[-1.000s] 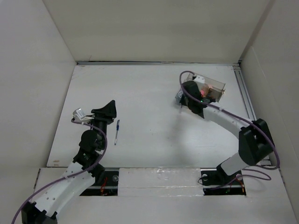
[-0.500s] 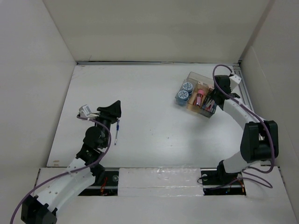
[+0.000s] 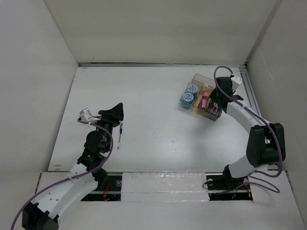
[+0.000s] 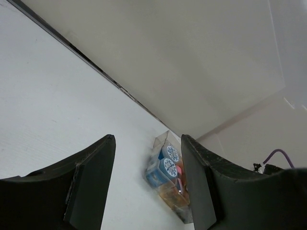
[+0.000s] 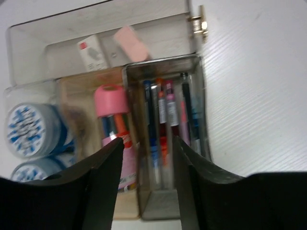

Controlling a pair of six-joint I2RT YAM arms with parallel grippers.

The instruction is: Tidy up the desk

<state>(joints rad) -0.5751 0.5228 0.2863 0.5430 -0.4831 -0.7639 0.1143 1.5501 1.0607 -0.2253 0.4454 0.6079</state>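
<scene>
Bent left arm [image 3: 91,148] reaches forward from near-left base. Its left gripper [image 3: 118,109] aims up and away, fingers [image 4: 91,187] spread wide, nothing between. Long right arm [image 3: 249,120] arcs far forward, then curls back leftward. Its right gripper [image 3: 216,101] points down, fingers [image 5: 103,182] parted, empty.

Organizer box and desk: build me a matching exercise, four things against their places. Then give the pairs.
Things:
1. loose pen
2. round blue-white tubs
3. pink eraser
4. right pincer

Places:
A. open, over the organizer box
B. flat on the bare desk, near the left pincer
C. at the box's left end in the top view
D. in the box's long compartment, next to a white block

Pairs: 1-B, 2-C, 3-D, 4-A
</scene>
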